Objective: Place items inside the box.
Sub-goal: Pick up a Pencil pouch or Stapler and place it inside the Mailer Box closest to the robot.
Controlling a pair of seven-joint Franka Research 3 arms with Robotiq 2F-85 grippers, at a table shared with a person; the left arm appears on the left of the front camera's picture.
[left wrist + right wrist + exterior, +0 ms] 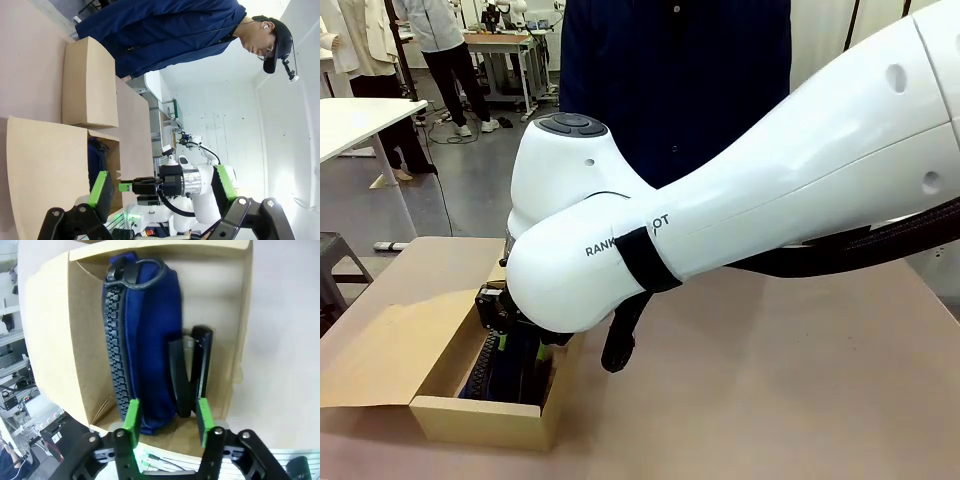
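Note:
An open cardboard box (485,418) sits at the table's near left. In the right wrist view the box (82,340) holds a navy zippered pouch (150,330) lying lengthwise, with a black stapler (192,370) wedged between it and the box wall. My right gripper (166,422) hovers over the near end of both, pads apart, one over the pouch's edge and one by the stapler's outer side. From the front, the right gripper (505,335) dips into the box over the dark pouch (495,380). My left gripper (162,180) is open and holds nothing.
A person in a dark blue jacket (670,90) stands at the far side of the table. The box's flaps (380,340) lie spread to the left. My right arm's white body (740,190) crosses the middle. Bare tabletop (770,380) lies right of the box.

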